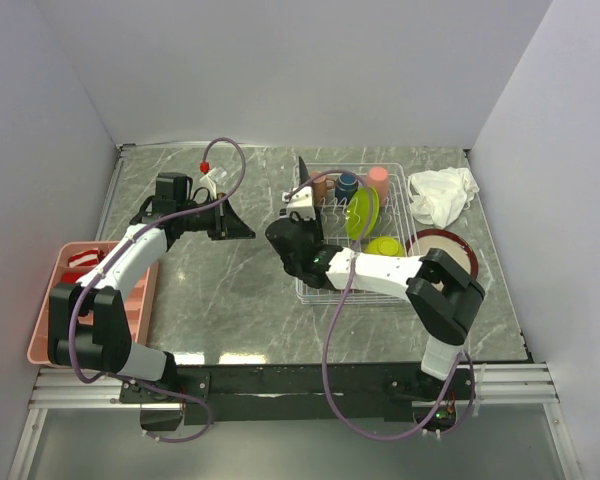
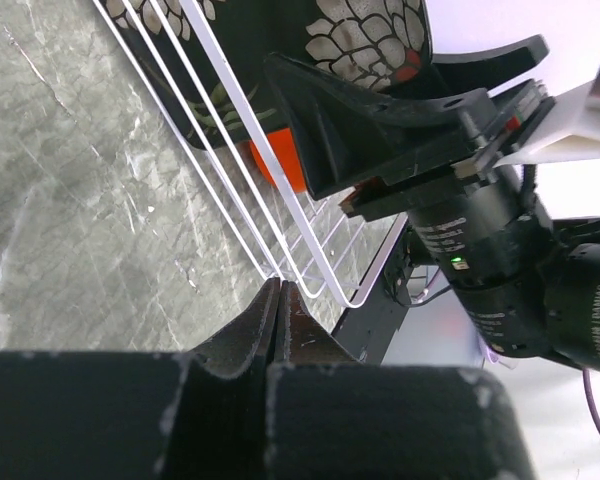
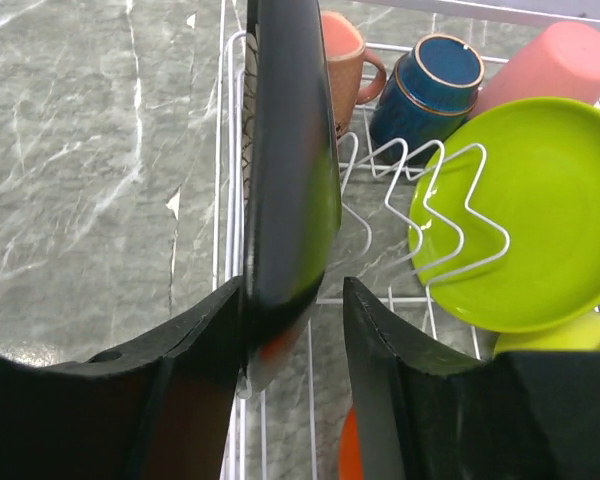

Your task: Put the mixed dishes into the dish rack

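My right jaws stand apart around the black floral square plate (image 3: 290,150), upright on edge along the left side of the dish rack (image 1: 315,290), toward the tabletop's far edge. Only one finger (image 3: 190,350) touches it, so I judge the wires carry it. My left jaws are pressed together, empty, beside the rack, out of the way

Closed left hand (image 2: 279,300) beside dish rack (image 2: 280,180)
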### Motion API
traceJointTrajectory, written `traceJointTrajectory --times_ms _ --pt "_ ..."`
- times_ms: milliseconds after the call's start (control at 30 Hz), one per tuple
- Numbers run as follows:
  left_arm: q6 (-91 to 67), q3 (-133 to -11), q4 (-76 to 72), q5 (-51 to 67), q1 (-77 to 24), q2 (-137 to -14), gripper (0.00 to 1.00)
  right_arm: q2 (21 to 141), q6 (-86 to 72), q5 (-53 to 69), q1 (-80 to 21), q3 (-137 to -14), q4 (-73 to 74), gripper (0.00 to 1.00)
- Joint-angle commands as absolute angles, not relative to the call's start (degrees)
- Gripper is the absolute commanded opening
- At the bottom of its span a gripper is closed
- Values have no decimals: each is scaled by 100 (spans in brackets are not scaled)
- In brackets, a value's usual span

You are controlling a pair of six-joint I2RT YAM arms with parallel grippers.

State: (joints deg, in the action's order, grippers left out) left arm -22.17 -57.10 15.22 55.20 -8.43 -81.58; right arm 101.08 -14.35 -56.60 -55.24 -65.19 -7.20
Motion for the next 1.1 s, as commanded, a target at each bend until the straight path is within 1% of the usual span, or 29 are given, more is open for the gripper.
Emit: traceJointTrajectory --times_ms 0,167,200,233,267,300,333,367,433,500,533,567,600,633,700,733,800,833,933,967,1033,1067 --pt "-2224 -5687 1266 5651 -826 -8007 1 9651 -1582 -5678 -5520 -6469 -774 53" --pt "-2259 -5722 1257 5634 -826 -7998 1 9344 -1573 -5713 -5519 -6609 -415 57" --pt "-2233 -5765 1300 5608 -826 -7998 1 9264 -1599 -5687 -5511 -6705 -256 61" --pt "-2215 -5783 1362 5581 -826 -7989 7 9177 -1678 -5669 -5511 -6758 -107 63" --pt "-2163 -5801 1406 5520 -826 -7989 16 8958 -1740 -5582 -5519 -6794 234 69" --pt "-2127 -5827 1450 5467 -826 -7972 26 8843 -1801 -5494 -5520 -6829 394 73" --pt "-2092 -5836 1511 5432 -826 -7963 41 8720 -1880 -5397 -5520 -6820 526 76" --pt "-1996 -5845 1547 5379 -826 -7954 49 8493 -1933 -5309 -5520 -6803 745 83" --pt "-1899 -5915 1652 5292 -817 -7954 60 8254 -2021 -5063 -5520 -6776 957 88" --pt "-1758 -6029 1819 5186 -783 -7972 65 7885 -1882 -4757 -5502 -6776 1160 95" --pt "-1732 -6073 1872 5133 -756 -7980 70 7753 -1602 -4616 -5485 -6759 1195 98" --pt "-1679 -6117 1968 5115 -712 -7998 71 7465 -1426 -4362 -5441 -6750 1317 100" --pt "-1661 -6213 2030 5159 -616 -8042 72 7305 -1250 -4081 -5362 -6785 1431 100" --pt "-1661 -6266 2065 5211 -563 -8077 74 7008 -874 -3382 -5109 -6785 1572 100" --pt "-1652 -6424 2214 5291 -414 -8199 74 6725 -581 -2894 -4774 -6811 2020 100" --pt "-1652 -6486 2250 5343 -396 -8252 74 6497 -476 -2570 -4285 -6829 2169 100" --pt "-1574 -6661 2390 5388 -378 -8401 74 6311 -274 -2086 -3712 -6864 2478 100" --pt "-1530 -6714 2417 5370 -378 -8437 74 6180 -229 -1839 -3196 -6873 2548 100" --pt "-1442 -6881 2496 5379 -378 -8525 75 5908 -53 -1635 -2445 -6724 2724 100" --pt "-1346 -6995 2566 5344 -378 -8560 75 5828 -53 -1574 -1991 -6645 2846 100" --pt "-1266 -7084 2697 5291 -369 -8587 75 5644 149 -1294 -1514 -6320 3110 100" --pt "-1196 -7145 2733 5265 -369 -8596 75 5599 149 -1057 -1077 -6119 3451 100"
